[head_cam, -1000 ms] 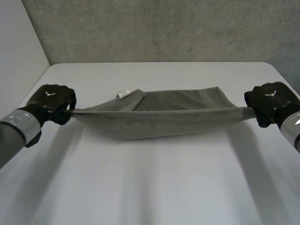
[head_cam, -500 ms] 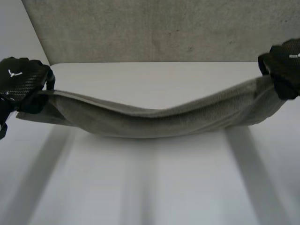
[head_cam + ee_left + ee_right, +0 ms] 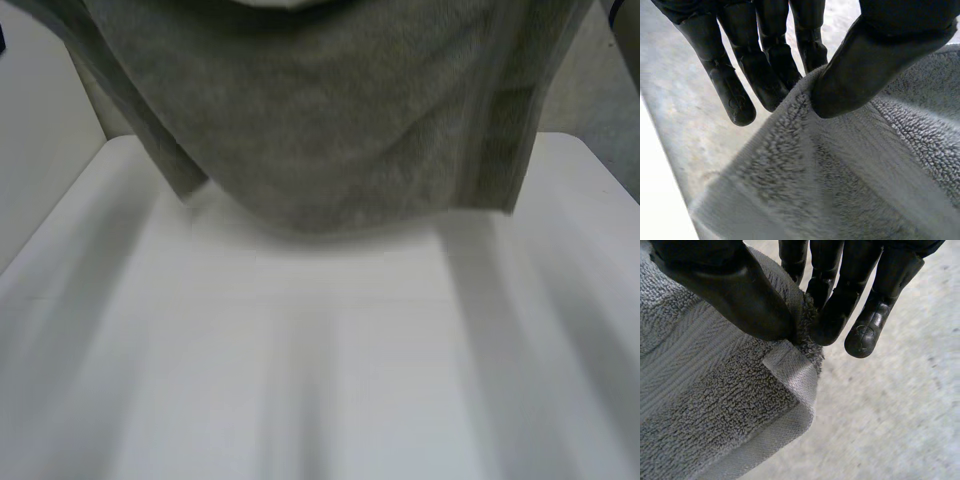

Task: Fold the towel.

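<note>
Well, the grey towel point(image 3: 320, 130) hangs above the white table point(image 3: 300, 360), long axis running hand to hand, belly sagging downward. The left hand point(image 3: 875, 55) pinches its upper edge and the right hand point(image 3: 725, 290) a corner.

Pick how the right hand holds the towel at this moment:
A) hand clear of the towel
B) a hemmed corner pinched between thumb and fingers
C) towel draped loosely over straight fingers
B: in the right wrist view the right hand presses its thumb against its fingers with the towel corner caught between them.
</note>
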You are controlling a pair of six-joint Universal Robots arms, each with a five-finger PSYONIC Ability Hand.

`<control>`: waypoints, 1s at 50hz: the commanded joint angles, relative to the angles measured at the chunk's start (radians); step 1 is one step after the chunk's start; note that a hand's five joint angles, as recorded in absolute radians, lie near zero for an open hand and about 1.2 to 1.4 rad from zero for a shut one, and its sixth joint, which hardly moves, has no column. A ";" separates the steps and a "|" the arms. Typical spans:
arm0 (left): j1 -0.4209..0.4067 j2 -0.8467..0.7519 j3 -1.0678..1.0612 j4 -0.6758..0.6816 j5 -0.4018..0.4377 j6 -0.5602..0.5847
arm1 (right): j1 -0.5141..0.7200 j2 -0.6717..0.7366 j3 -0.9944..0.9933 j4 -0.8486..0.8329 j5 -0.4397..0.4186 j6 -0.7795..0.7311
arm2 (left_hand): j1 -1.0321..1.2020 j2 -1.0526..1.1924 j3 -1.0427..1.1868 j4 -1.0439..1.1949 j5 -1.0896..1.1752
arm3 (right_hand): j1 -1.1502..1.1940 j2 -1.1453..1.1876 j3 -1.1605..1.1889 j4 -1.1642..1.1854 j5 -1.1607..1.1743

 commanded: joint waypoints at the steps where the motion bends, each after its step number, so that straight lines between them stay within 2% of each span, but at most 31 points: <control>1: 0.003 0.015 -0.034 -0.013 -0.016 -0.041 | 0.003 -0.016 0.010 0.030 -0.034 0.032 | 0.106 0.054 0.047 0.033 0.074 | 0.042 0.080 0.059 0.053 0.048; 3: 0.004 0.024 -0.153 -0.011 0.005 -0.035 | 0.009 -0.023 0.114 0.098 -0.078 0.014 | 0.106 0.054 0.047 0.033 0.074 | 0.042 0.080 0.059 0.053 0.048; 7: 0.024 0.046 -0.292 -0.005 0.055 -0.032 | -0.002 -0.036 0.229 0.153 -0.108 -0.032 | 0.106 0.054 0.047 0.033 0.074 | 0.042 0.080 0.059 0.053 0.048; 9: 0.090 0.067 -0.432 0.001 0.129 -0.030 | -0.004 -0.047 0.373 0.193 -0.123 -0.085 | 0.106 0.054 0.047 0.033 0.074 | 0.042 0.080 0.059 0.053 0.048; 10: 0.090 0.067 -0.433 0.001 0.130 -0.030 | -0.004 -0.047 0.374 0.193 -0.123 -0.086 | 0.106 0.054 0.047 0.033 0.074 | 0.042 0.080 0.059 0.053 0.048; 12: 0.168 0.099 -0.575 0.013 0.224 -0.016 | -0.007 -0.069 0.531 0.185 -0.128 -0.132 | 0.106 0.054 0.047 0.033 0.074 | 0.042 0.080 0.059 0.053 0.048; 15: 0.198 0.119 -0.645 0.021 0.271 -0.001 | -0.013 -0.086 0.605 0.175 -0.135 -0.153 | 0.106 0.054 0.047 0.033 0.074 | 0.042 0.080 0.059 0.053 0.048; 17: 0.234 0.167 -0.758 0.038 0.361 0.045 | -0.048 -0.137 0.730 0.164 -0.158 -0.182 | 0.106 0.054 0.047 0.033 0.074 | 0.042 0.080 0.059 0.053 0.048; 18: 0.235 0.167 -0.758 0.038 0.361 0.045 | -0.048 -0.138 0.731 0.164 -0.158 -0.182 | 0.106 0.054 0.047 0.033 0.074 | 0.042 0.080 0.059 0.053 0.048; 20: 0.251 0.228 -0.838 0.044 0.429 0.100 | -0.077 -0.208 0.815 0.162 -0.190 -0.187 | 0.106 0.054 0.047 0.033 0.074 | 0.042 0.080 0.059 0.053 0.048; 23: 0.283 0.298 -0.886 0.041 0.466 0.122 | -0.091 -0.245 0.845 0.162 -0.213 -0.187 | 0.106 0.054 0.047 0.033 0.074 | 0.042 0.080 0.059 0.053 0.048; 28: 0.339 0.403 -0.906 0.029 0.495 0.110 | -0.175 -0.415 0.891 0.167 -0.279 -0.173 | 0.106 0.054 0.047 0.033 0.074 | 0.042 0.080 0.059 0.053 0.048; 37: 0.336 0.446 -0.906 0.038 0.532 0.028 | -0.238 -0.451 0.877 0.164 -0.302 -0.178 | 0.106 0.054 0.047 0.033 0.074 | 0.042 0.080 0.059 0.053 0.048; 40: 0.333 0.425 -0.895 0.047 0.530 0.011 | -0.238 -0.406 0.874 0.155 -0.302 -0.178 | 0.106 0.054 0.047 0.033 0.074 | 0.042 0.080 0.059 0.053 0.048; 42: 0.304 0.342 -0.877 0.083 0.527 0.011 | -0.228 -0.315 0.868 0.123 -0.296 -0.179 | 0.106 0.054 0.047 0.033 0.074 | 0.042 0.080 0.059 0.053 0.048; 45: 0.277 0.287 -0.857 0.111 0.521 0.011 | -0.226 -0.276 0.866 0.103 -0.293 -0.178 | 0.106 0.054 0.047 0.033 0.074 | 0.042 0.080 0.059 0.053 0.048; 47: 0.223 0.175 -0.817 0.159 0.507 0.016 | -0.224 -0.218 0.864 0.060 -0.287 -0.175 | 0.106 0.054 0.047 0.033 0.074 | 0.042 0.080 0.059 0.053 0.048; 48: 0.222 0.175 -0.817 0.159 0.507 0.016 | -0.224 -0.217 0.864 0.060 -0.287 -0.175 | 0.106 0.054 0.047 0.033 0.074 | 0.042 0.080 0.059 0.053 0.048; 50: 0.195 0.049 -0.759 0.173 0.493 0.024 | -0.214 -0.144 0.855 0.011 -0.281 -0.169 | 0.106 0.054 0.047 0.033 0.074 | 0.042 0.080 0.059 0.053 0.048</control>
